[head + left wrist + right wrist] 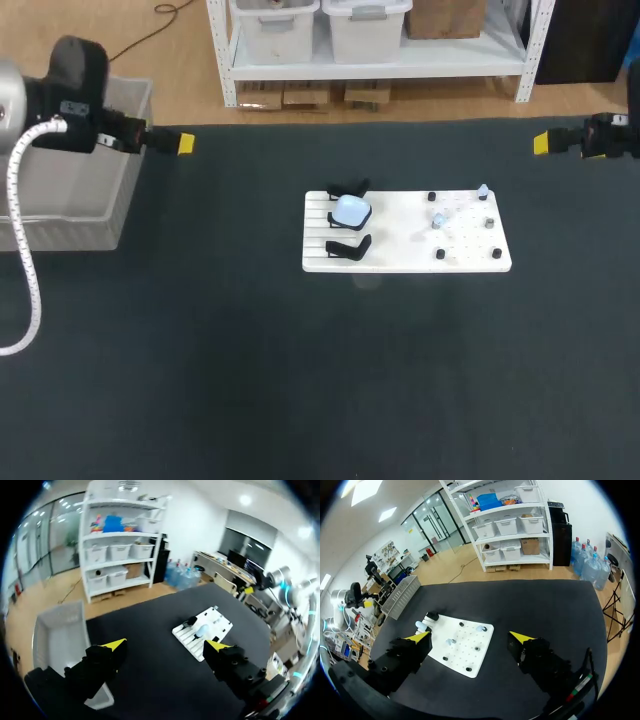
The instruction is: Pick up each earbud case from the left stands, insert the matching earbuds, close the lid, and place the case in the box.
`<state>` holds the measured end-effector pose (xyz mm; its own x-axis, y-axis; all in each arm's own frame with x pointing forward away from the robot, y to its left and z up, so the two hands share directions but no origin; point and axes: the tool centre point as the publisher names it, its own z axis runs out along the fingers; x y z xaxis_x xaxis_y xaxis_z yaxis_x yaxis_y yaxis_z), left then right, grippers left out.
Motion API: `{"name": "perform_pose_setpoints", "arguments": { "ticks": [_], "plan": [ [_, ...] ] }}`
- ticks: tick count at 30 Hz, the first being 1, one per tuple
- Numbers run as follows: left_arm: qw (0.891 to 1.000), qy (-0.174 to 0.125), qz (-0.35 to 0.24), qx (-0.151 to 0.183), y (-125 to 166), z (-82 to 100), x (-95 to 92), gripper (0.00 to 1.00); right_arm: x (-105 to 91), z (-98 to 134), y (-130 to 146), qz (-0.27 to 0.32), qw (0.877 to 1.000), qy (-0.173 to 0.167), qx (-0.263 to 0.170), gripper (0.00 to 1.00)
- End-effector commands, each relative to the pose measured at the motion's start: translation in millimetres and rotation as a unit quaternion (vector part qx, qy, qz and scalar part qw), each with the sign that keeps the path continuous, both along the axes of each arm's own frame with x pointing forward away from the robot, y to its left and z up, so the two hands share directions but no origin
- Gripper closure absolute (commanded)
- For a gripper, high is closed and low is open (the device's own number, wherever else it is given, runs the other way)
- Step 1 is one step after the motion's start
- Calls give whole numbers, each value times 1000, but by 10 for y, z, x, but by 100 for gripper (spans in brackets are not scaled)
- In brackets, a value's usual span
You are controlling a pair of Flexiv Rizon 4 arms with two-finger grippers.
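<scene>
A white board (400, 252) lies mid-table. On its left side are three black stands (349, 247); the middle one carries a pale blue earbud case (351, 211), lid shut. Two pale earbuds (438, 219) (484, 190) stand among black pegs on the board's right half. My left gripper (183, 143) hovers open at the far left, well away from the board. My right gripper (541, 143) hovers open at the far right. The left wrist view shows its gripper (165, 645) empty, the case (201, 629) far ahead. The right gripper (470, 636) is empty too, with the board (465, 655) ahead.
A grey box (122, 205) stands at the table's left edge, beside my left arm; it also shows beside the left gripper as the box (60, 640). Dark table surface surrounds the board on all sides.
</scene>
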<state>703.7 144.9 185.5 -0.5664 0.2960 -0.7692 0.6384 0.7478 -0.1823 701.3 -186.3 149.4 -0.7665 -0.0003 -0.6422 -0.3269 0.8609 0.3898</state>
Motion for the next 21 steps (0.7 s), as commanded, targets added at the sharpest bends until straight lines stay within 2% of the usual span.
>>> {"name": "perform_pose_setpoints", "arguments": {
  "ticks": [1,5,9,13,18,21],
  "plan": [
    [994,-20,-109,-18,-7,1,64,0,-4,4,2,-1,1000,0,-1,0],
    [984,-42,-173,1,-118,25,100,0,-4,4,2,-1,1000,0,-1,0],
    [974,-51,-220,-13,-217,50,127,0,-4,4,2,-1,1000,0,-1,0],
    [962,-77,-263,-5,-357,40,113,0,-4,4,2,-1,1000,0,-1,0],
    [951,-115,-287,21,-522,0,136,0,-4,4,2,-1,1000,0,-1,0],
    [948,-116,-295,35,-594,-35,175,0,-4,4,2,-1,1000,0,-1,0]
  ]
}}
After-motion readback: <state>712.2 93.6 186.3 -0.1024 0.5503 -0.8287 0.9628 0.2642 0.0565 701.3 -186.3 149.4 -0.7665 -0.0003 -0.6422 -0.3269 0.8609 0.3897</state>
